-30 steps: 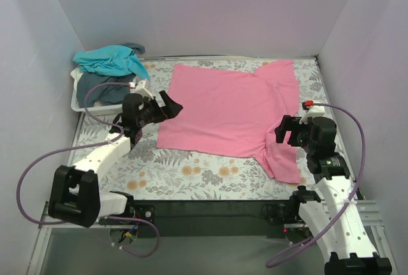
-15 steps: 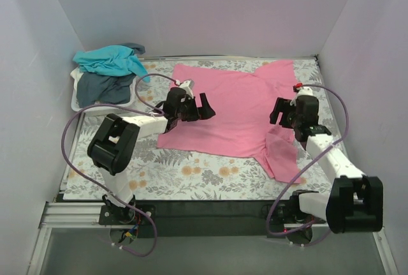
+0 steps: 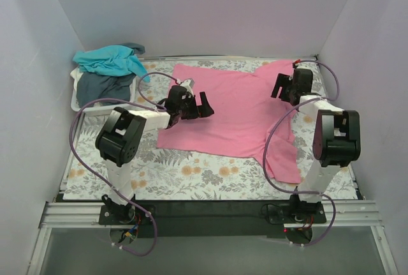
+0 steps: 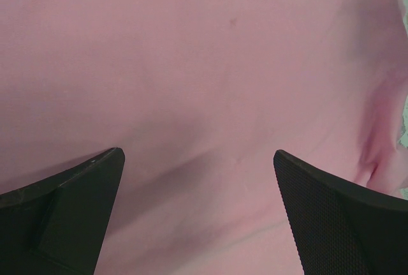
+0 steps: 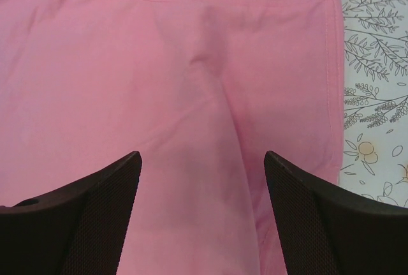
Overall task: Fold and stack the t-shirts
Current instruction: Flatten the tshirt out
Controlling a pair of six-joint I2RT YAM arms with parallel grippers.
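A pink t-shirt (image 3: 233, 112) lies spread flat on the floral table, one sleeve toward the near right. My left gripper (image 3: 197, 106) hovers open over its left part; the left wrist view shows only pink cloth (image 4: 204, 83) between the wide fingers. My right gripper (image 3: 285, 87) is open above the shirt's far right sleeve (image 5: 210, 96), nothing between its fingers. A teal t-shirt (image 3: 109, 60) and a dark grey-blue t-shirt (image 3: 102, 87) are heaped in the white basket (image 3: 81, 105) at the far left.
Pale walls close in the table on the left, back and right. The floral tablecloth (image 3: 191, 176) shows along the near side. In the right wrist view the cloth's edge (image 5: 376, 96) lies just right of the sleeve.
Both arms have shifted a short way over the pink shirt: the left to its left part, the right up to the far right sleeve. The right jaws narrowed a little.
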